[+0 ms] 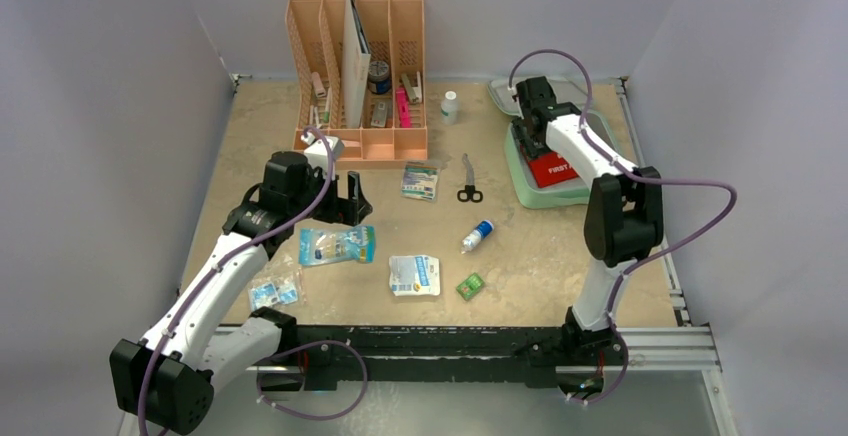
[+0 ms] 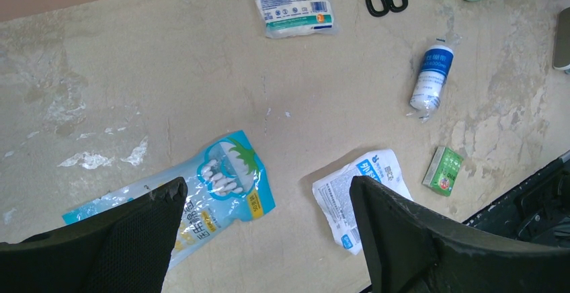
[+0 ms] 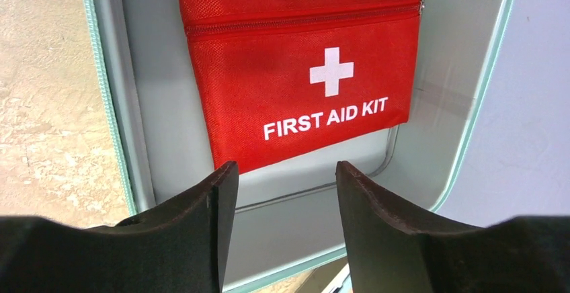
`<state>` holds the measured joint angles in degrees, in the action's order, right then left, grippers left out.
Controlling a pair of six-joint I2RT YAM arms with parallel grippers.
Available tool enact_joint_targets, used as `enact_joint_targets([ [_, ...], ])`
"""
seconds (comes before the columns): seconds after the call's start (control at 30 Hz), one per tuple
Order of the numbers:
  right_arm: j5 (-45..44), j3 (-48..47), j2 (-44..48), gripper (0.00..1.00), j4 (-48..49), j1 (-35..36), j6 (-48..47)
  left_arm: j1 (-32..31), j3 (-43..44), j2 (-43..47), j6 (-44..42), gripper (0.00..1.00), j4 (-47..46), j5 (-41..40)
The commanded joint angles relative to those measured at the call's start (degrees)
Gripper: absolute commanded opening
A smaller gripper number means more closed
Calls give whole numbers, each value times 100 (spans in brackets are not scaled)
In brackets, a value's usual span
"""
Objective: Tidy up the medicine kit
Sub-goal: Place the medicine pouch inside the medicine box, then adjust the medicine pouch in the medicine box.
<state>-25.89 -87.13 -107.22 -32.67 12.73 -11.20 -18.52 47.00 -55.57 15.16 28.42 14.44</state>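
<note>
Medicine kit [image 1: 540, 199] lies open at the far right of the table [image 1: 520, 276], a red first-aid pouch [image 3: 302, 71] flat inside it. My right gripper [image 3: 286, 172] hangs over the pouch, jaws apart and empty. I judge the job barely begun: swab packet [image 1: 337, 245], scissors [image 1: 469, 181], small bottle [image 1: 478, 235], green box [image 1: 469, 286] and white packet [image 1: 414, 275] lie loose on the table. My left gripper [image 2: 265, 185] hovers wide open above the swab packet.
</note>
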Motion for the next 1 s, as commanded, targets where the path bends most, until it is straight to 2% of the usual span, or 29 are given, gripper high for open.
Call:
enact_joint_targets([
  [0.0, 182, -54, -92, 61, 101, -13, 267, -37, -21, 91, -171, 90, -78, -64],
  [0.13, 225, 72, -284, 61, 421, -16, 270, -37, -33, 87, -180, 90, -83, -63],
  [0.53, 147, -101, -928, 62, 559, -92, 42, -45, -41, 60, -213, 90, -68, -160],
  [0.77, -124, -125, -1005, 50, 847, -120, -233, -46, -34, -18, -224, 90, -69, -184],
  [0.97, -418, -136, -1097, 49, 1207, -139, -249, -46, -13, -93, -241, 90, -57, -220],
])
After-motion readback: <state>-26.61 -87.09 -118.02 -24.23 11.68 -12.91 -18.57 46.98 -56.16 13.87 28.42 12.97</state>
